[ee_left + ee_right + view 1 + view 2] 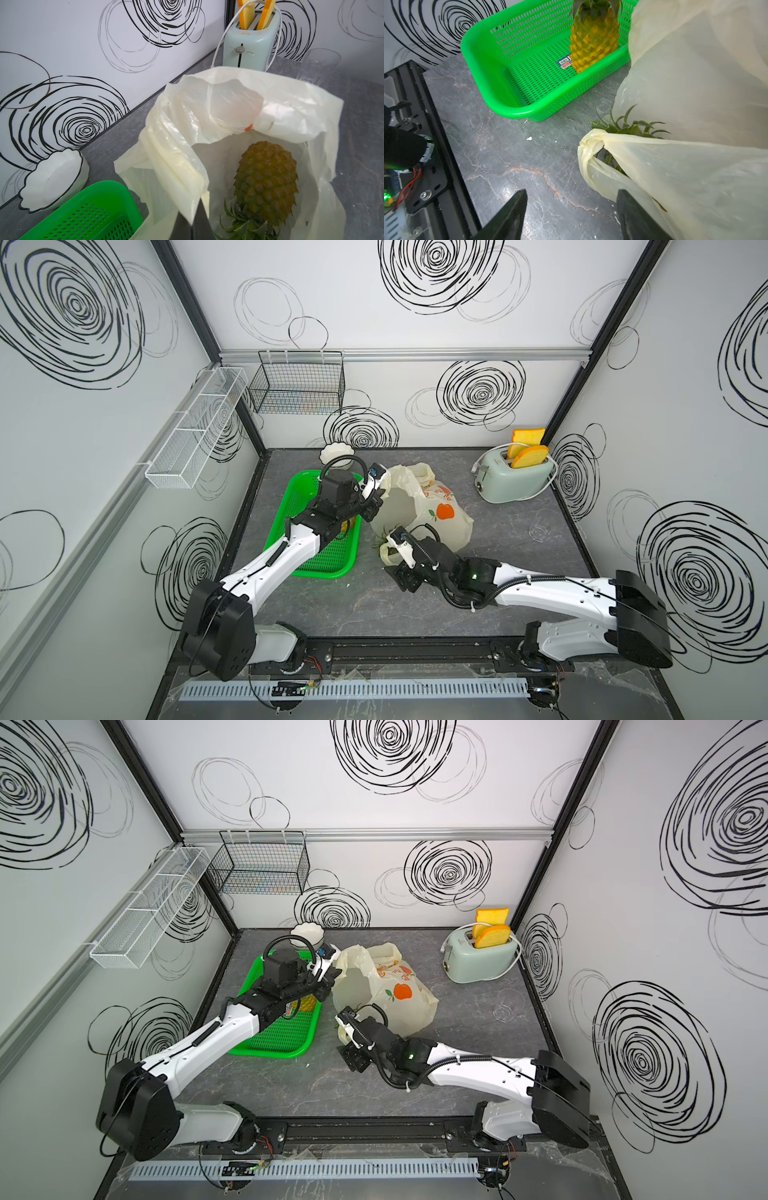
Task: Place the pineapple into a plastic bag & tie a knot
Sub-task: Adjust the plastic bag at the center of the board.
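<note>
The pale-yellow plastic bag (432, 510) (395, 990) lies mid-table with its mouth held up. My left gripper (372, 510) (194, 226) is shut on a handle strip (182, 187) at the bag's near rim. In the left wrist view the pineapple (268, 182) lies inside the bag, and its green leaves (623, 126) poke out of the mouth. My right gripper (405, 578) (571, 193) hangs open well above the table beside the bag's other handle loop (591, 143), with nothing between its fingers. No knot is in view.
A green basket (328, 531) to the left of the bag holds a second pineapple (593, 41). A white bowl (336, 456) stands behind the basket. A toaster (515, 477) with bread slices and a clear glass (538, 526) are at the right. Wire racks (299, 381) hang on the walls.
</note>
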Controlling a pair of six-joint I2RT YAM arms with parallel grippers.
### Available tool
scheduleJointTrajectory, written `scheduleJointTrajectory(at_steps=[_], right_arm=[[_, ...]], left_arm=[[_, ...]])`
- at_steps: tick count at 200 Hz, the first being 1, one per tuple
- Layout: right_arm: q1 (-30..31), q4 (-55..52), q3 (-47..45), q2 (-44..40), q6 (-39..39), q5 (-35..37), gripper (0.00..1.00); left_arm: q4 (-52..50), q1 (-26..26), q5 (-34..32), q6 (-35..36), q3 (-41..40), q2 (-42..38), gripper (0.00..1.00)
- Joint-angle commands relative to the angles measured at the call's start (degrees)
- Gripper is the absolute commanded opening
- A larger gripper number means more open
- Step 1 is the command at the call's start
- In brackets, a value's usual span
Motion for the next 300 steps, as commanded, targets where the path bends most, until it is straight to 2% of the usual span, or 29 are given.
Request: scheduleJointTrajectory(at_steps=[1,68,94,122,161,196,225,248,270,300], right_arm=[[0.8,6.7,-1.4,3.7,-2.3,3.2,0.71],[0.6,15.2,-0.2,15.1,-1.8,11.5,0.61],[0.5,16.3,0.8,18.1,-1.3,12.8,0.51],[0.5,17.1,0.8,18.9,-0.8,12.6,0.35],[0.4,18.8,-2.1,14.9,-1.0,10.8,0.00],[0.3,17.7,-6.8,7.4,-1.1,6.8,0.00],[0.2,11.3,-11.8,-2.0,-1.9,3.5,0.00],[0.3,6.4,-17.7,-10.4,-2.0,3.0,0.00],[0.3,6.0,-23.3,-17.6,-1.9,2.9,0.00],[0.2,7.6,-23.5,-20.8,-2.9,-1.0,0.31]], left_arm=[[2.3,0.3,1.4,-0.7,1.2,0.5,0.00],[2.1,0.3,1.3,-1.4,0.5,0.2,0.00],[2.1,0.4,1.2,-1.5,0.3,0.2,0.00],[1.9,0.4,1.0,-1.5,0.4,0.2,0.00],[2.0,0.4,0.2,-1.9,0.6,0.5,0.00],[1.9,0.4,-0.8,-2.6,1.6,1.6,0.00],[2.0,0.5,-0.8,-2.7,2.0,1.9,0.00],[2.2,0.5,-0.6,-2.8,1.8,2.0,0.00],[2.6,0.2,-0.2,-3.2,1.6,2.1,0.00],[2.4,-0.2,-0.1,-3.2,1.6,2.4,0.00]])
